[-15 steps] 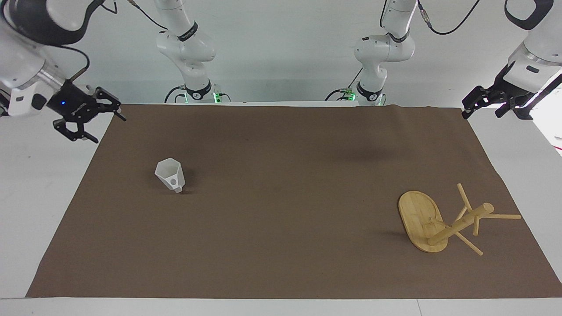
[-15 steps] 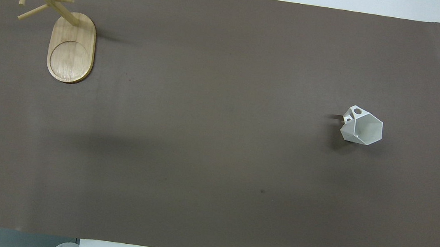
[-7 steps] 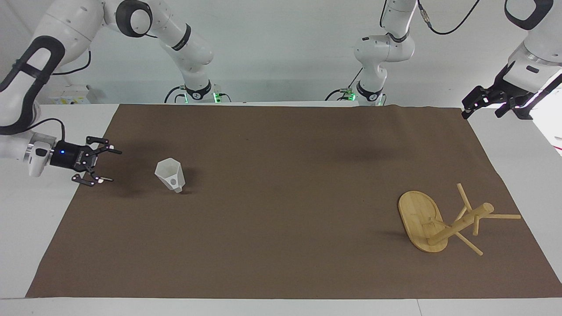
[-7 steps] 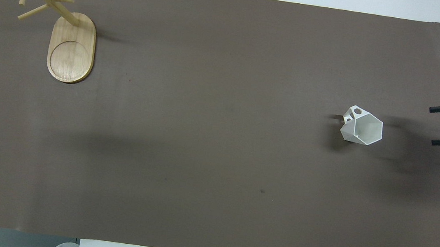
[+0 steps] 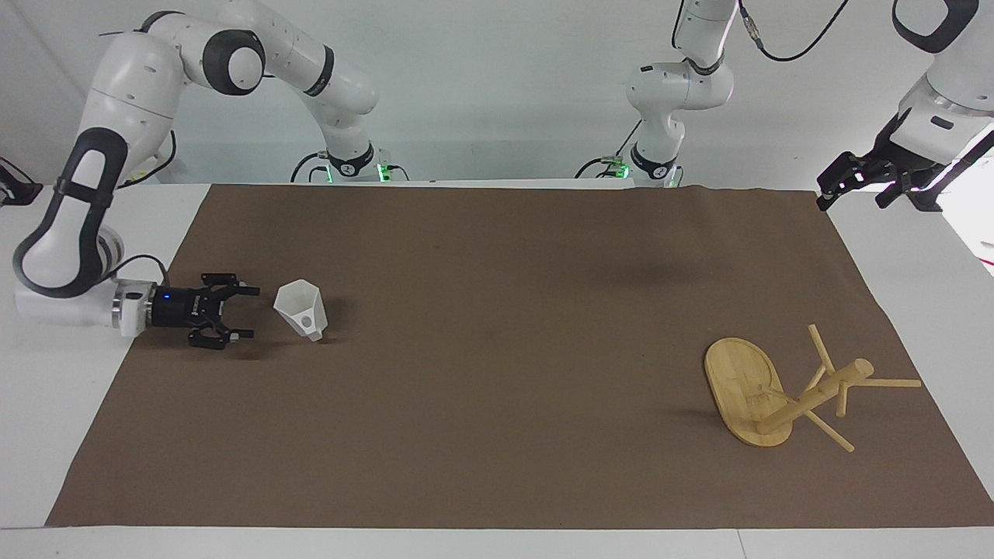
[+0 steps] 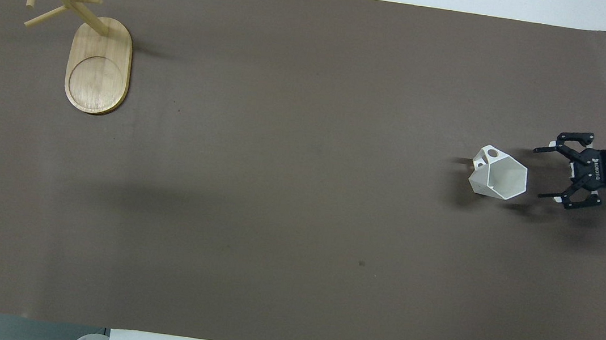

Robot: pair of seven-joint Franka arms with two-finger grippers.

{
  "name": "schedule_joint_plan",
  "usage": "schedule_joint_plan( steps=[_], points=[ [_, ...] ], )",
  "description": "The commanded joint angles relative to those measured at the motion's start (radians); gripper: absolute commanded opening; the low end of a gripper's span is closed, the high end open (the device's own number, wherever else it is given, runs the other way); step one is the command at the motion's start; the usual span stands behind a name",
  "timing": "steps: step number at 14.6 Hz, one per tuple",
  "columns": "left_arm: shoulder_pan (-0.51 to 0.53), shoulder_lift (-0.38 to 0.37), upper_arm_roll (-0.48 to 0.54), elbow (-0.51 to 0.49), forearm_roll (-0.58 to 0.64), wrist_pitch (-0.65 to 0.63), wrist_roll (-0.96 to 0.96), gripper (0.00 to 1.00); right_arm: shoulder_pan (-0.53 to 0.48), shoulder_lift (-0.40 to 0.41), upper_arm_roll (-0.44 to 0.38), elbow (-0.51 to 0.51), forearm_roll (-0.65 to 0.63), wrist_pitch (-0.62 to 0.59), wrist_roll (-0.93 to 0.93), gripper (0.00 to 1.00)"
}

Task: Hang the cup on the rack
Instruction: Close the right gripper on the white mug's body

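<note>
Brown mat (image 5: 497,349) spread over a white table (image 5: 46,256), filling nearly all of it; bare white margin at both ends and along the edge farthest from the robots. Plain pale wall above the arm bases, cables trailing from both. White faceted cup (image 5: 300,309) standing upright on the mat toward the right arm's end, mouth facing up, handle on the side away from the right gripper. Right gripper held low and level just above the mat, just beside the cup, fingers spread wide, not touching; blue light lit on its body. Bamboo rack (image 5: 784,388) upright on its oval base toward the left arm's end, farther from the robots than the cup, well apart from it. Left gripper (image 5: 850,182) waiting, raised over the table's bare corner at that end; fingers released, nothing between them.
</note>
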State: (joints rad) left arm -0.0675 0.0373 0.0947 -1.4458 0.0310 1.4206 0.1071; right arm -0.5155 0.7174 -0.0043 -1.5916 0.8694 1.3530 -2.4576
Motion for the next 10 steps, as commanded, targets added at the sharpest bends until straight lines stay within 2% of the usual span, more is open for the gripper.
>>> schedule_joint_plan(
  steps=[1,6,10],
  points=[
    [0.005,-0.016,-0.004,-0.007,0.007,-0.011,0.000,1.00,0.012,0.002,0.006,-0.001,0.033,0.008,-0.037,1.00],
    [0.005,-0.016,-0.004,-0.008,0.007,-0.011,0.000,1.00,0.074,0.001,0.006,-0.054,0.092,0.035,-0.098,1.00],
    [0.005,-0.014,-0.004,-0.007,0.007,-0.011,0.000,1.00,0.080,-0.004,0.020,-0.064,0.095,0.031,-0.132,1.00]
  ],
)
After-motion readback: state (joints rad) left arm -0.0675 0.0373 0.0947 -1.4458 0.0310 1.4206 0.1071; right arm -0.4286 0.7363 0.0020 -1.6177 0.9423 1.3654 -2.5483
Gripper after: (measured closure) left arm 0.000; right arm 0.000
